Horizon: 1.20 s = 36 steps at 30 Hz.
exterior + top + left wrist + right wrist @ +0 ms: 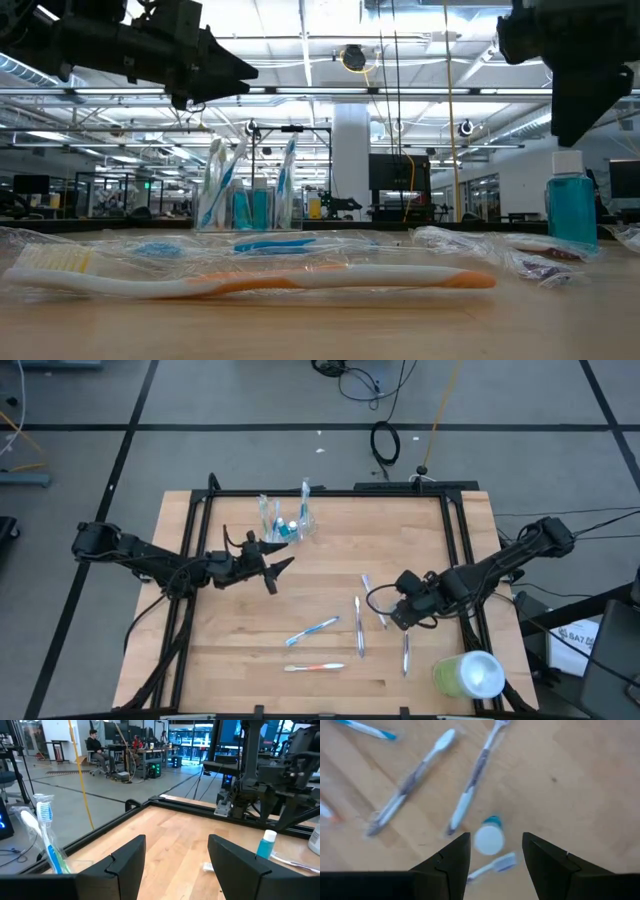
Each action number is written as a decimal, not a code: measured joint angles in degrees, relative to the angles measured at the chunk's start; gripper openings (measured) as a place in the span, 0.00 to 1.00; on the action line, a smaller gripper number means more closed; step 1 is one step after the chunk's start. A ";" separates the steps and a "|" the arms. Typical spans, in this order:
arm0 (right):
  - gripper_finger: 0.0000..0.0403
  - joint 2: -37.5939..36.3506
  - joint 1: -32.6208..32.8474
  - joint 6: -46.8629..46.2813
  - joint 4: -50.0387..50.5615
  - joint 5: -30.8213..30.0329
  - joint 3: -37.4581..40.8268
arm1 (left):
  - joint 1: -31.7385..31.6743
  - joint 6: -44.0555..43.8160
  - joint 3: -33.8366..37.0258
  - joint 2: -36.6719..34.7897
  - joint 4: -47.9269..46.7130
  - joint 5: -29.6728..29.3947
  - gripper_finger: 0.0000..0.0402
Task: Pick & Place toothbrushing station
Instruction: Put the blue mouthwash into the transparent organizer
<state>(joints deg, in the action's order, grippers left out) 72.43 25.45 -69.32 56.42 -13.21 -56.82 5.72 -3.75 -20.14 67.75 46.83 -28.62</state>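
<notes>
The clear cup stands upright near the twelve o'clock edge of the wooden table, with a white and blue toothbrush and other blue-tinted items standing in it; in the low view the cup shows behind the loose brushes with several brush handles leaning inside it; out on the table, toward six o'clock from the cup, lie the loose toothbrushes: a blue and white one aslant, an orange and white one below it, nearest the six o'clock edge, and three darker greyish ones to the three o'clock side of those; the orange brush fills the foreground of the low view, still in clear wrapping; a small blue bottle with a white cap stands upright on the wood directly under the right gripper, whose fingers stand apart with nothing between them, hovering above the bottle at the three o'clock side of the table; the left gripper hangs just toward seven o'clock of the cup, its fingers likewise parted and empty; a lime-green cylinder lies at the five o'clock corner.
</notes>
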 joint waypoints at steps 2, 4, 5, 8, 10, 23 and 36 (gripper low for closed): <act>0.42 0.75 0.00 -0.06 -0.35 1.05 0.00 | 0.00 -0.02 0.00 0.00 -0.07 0.00 0.56; 0.42 1.66 0.04 -0.29 -0.77 1.48 0.00 | 0.00 -0.02 0.00 0.00 -0.25 0.00 0.56; 0.42 2.06 0.04 -0.51 -0.90 1.49 0.00 | 0.00 -0.02 0.00 0.00 -0.26 0.00 0.56; 0.42 3.02 0.04 -0.68 -1.01 1.48 0.04 | 0.00 -0.04 0.00 0.00 -0.28 0.00 0.56; 0.42 3.60 0.00 -0.65 -1.78 1.37 0.09 | 0.00 -0.05 0.00 0.00 -0.31 0.01 0.56; 0.42 4.34 0.00 -0.19 -4.72 1.27 3.55 | 0.00 -0.23 0.00 0.00 -0.64 0.02 0.56; 0.23 4.32 -0.02 -0.25 -7.91 0.97 5.68 | 0.00 -0.18 0.00 0.00 -0.79 0.02 0.56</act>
<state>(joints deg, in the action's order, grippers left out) 76.74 25.43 -69.57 48.51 -12.24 -51.13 5.72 -3.93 -20.14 67.75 46.04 -28.60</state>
